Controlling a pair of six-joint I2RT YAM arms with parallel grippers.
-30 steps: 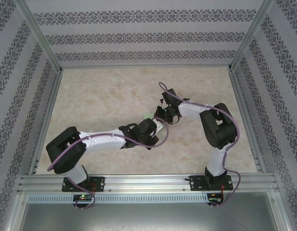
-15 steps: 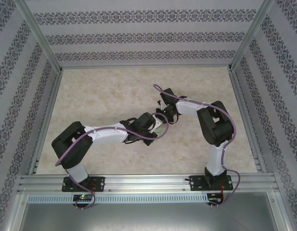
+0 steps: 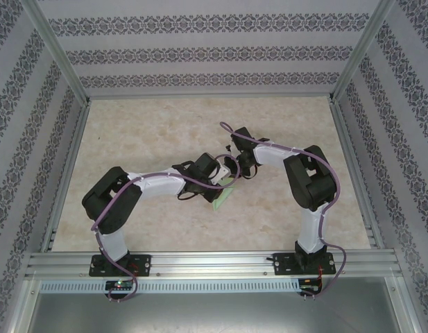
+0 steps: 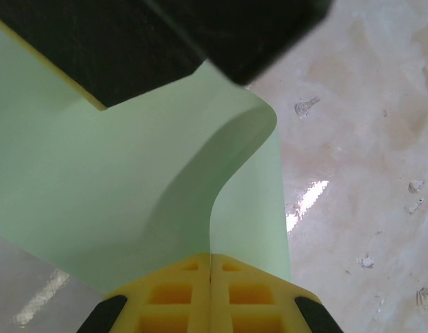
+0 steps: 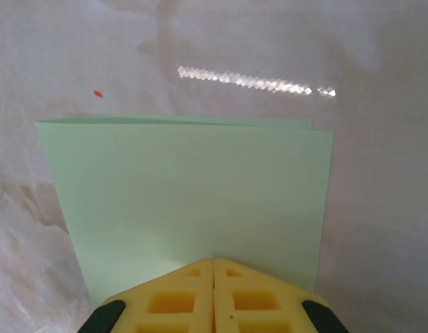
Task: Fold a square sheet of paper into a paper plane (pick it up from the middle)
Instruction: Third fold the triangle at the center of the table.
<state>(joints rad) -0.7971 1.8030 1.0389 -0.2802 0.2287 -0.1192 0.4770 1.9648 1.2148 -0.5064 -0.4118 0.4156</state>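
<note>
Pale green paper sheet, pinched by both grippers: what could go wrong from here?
1. The thin pale green paper sheet bulges into a loose curl beyond the shut left gripper; pushing the grippers closer could set a stray crease.
2. At the shut right gripper, the folded layers' far edges look slightly offset; creasing now may lock that in.
3. Pulling apart could tear it.

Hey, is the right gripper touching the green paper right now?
Touching. The right wrist view shows the right gripper shut on the near edge of the folded green paper.
</note>
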